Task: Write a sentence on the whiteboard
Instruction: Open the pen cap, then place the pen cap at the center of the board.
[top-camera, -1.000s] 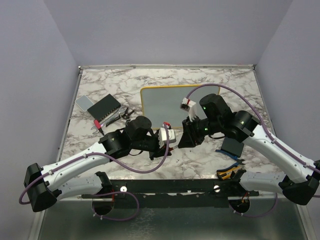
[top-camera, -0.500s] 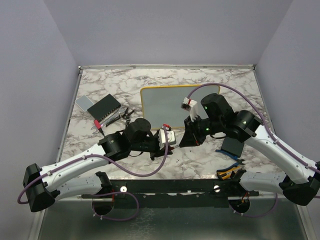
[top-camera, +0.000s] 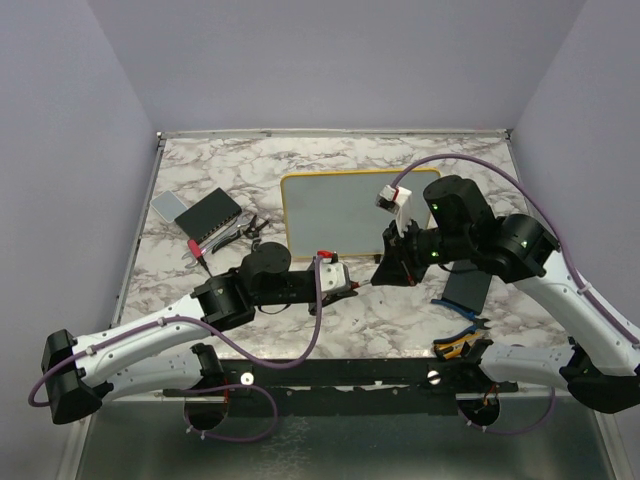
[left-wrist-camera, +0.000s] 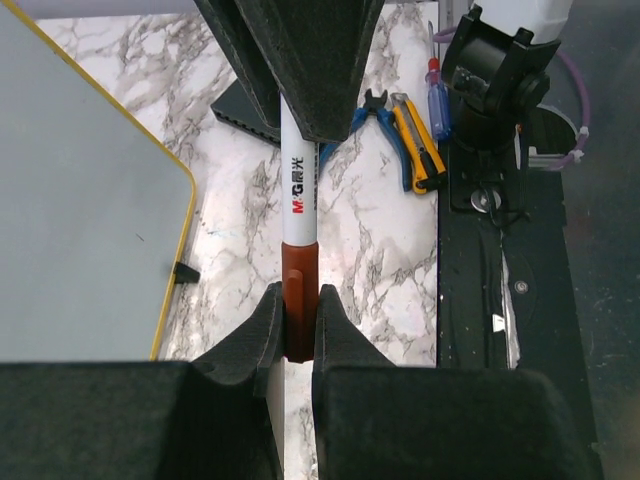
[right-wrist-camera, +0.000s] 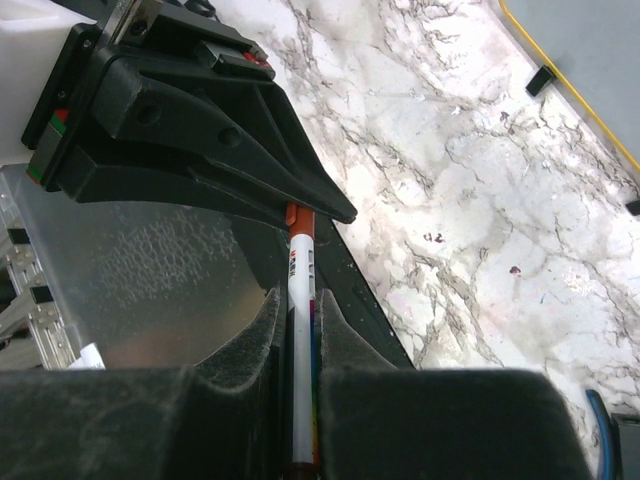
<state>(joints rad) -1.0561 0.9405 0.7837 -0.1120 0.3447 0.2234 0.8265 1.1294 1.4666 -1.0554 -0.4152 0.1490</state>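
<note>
Near the whiteboard (top-camera: 335, 205), left and right jaws farther apart, marker (left-wrist-camera: 298, 200) between.

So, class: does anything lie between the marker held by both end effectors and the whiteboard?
Nothing visible does: only marble table surface lies between the marker and the whiteboard. Its brown cap is on, though.

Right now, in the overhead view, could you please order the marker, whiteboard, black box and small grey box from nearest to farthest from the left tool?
1. Marker, gripped by the left tool.
2. Whiteboard, just beyond it.
3. Black box, further left.
4. Small grey box, at the left edge.
</note>
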